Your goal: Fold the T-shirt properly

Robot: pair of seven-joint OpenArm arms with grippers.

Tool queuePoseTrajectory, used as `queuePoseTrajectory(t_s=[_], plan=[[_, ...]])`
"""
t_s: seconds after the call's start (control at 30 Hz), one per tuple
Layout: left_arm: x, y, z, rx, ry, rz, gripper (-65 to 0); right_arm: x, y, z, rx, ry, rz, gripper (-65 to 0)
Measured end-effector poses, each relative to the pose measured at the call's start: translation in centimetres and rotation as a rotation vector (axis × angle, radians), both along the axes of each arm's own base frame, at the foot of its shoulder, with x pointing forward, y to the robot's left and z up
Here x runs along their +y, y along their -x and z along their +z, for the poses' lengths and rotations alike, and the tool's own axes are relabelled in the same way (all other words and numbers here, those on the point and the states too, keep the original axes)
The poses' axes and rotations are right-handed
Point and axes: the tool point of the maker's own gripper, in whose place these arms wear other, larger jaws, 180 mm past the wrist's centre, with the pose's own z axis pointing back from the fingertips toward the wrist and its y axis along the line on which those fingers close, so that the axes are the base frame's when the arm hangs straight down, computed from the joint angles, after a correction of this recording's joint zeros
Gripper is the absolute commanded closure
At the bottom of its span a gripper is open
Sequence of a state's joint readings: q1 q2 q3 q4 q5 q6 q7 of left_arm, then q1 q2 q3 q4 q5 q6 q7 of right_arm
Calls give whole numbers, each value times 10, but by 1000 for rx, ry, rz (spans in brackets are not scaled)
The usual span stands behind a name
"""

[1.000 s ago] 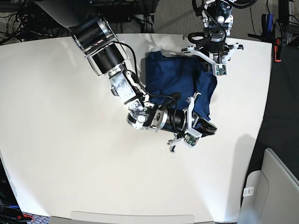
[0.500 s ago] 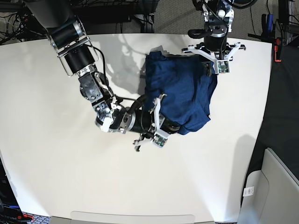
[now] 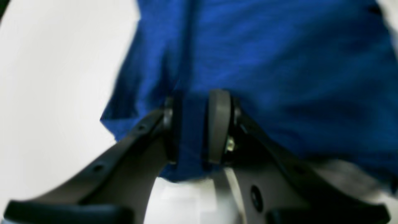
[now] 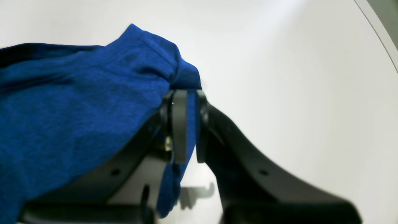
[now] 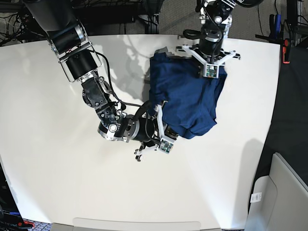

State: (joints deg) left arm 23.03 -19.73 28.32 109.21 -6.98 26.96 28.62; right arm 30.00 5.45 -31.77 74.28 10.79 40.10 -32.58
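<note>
Both jaws are above the bunched, heathered blue T-shirt (image 5: 185, 94), the left view apparently blurred

No text can be read anywhere; the small white tag (image 5: 256, 197) at the near right carries marks too tiny to decipher.

Bright, even overhead light; white table (image 5: 57, 159) near blown out, mild glare at 12 in right wrist view. Soft arm shadows on table at 11–12 in base view. Left wrist view blurred throughout; T-shirt (image 3: 264, 59) w/o fabric detail. Right wrist view sharper at centre, soft at 6. Base view sharp, slight barrel distortion at edges.
</note>
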Motion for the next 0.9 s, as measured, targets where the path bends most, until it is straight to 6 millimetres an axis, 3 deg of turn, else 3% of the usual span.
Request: queuePoseTrajectory(t_s=[0.2, 0.27, 0.43, 0.63, 0.77, 0.9], plan=[[52, -16, -4, -11, -76, 122, -146, 0, 0, 0, -1, -2, 0, -43], [58, -15, 0, -13, -77, 142, -146, 0, 0, 0, -1, -2, 0, -43], [53, -8, 26, -74, -48, 134, -146, -4, -2, -5, 10, 10, -7, -43], [53, 11, 5, 54, -48, 138, -146, -17, -13, -23, 60, 42, -58, -43], [29, 30, -20, 195, -35, 17, -146, -27, -22, -39, 97, 64, -141, -43], [15, 16, -17, 185, -27, -69, -146, -18, -13, -47, 139, 95, -129, -43]])
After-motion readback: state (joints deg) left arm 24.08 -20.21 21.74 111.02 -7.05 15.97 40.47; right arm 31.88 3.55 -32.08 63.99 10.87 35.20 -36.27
